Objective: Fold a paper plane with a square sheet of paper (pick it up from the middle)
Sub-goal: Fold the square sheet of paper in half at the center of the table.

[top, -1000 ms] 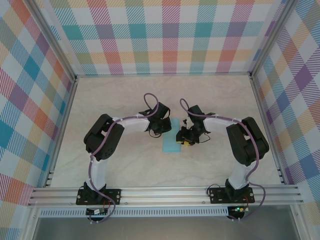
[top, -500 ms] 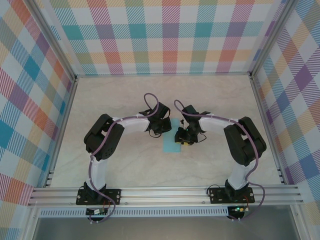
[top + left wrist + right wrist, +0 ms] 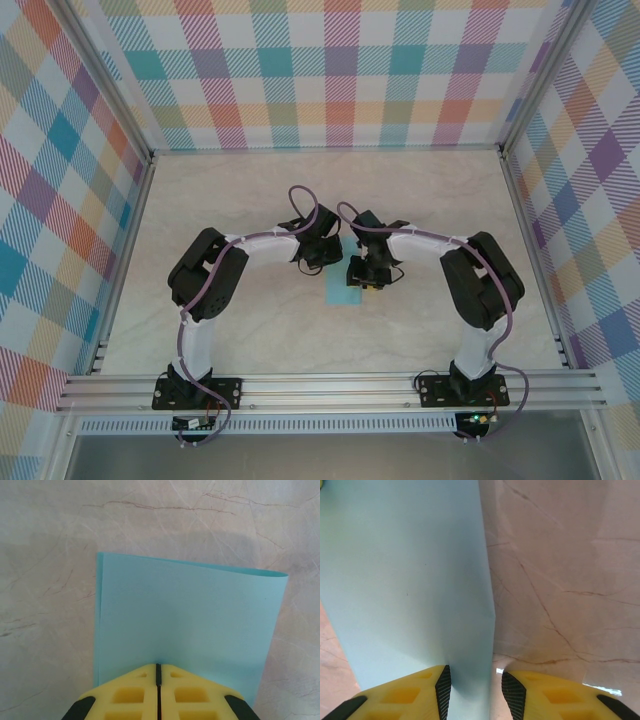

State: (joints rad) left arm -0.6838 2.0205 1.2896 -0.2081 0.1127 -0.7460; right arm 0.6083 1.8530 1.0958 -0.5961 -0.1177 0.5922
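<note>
Left pincer [image 3: 158, 667], closed, over blue paper [image 3: 190, 615]

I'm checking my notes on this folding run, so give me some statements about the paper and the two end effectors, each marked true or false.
1. The paper is light blue. True.
2. The left end effector has its fingers spread wide. False: they are shut together.
3. The right end effector shows a gap between its fingers. True.
4. The paper is already a pointed dart. False: it is a rectangle.
5. The paper sits between the two end effectors. True.
</note>
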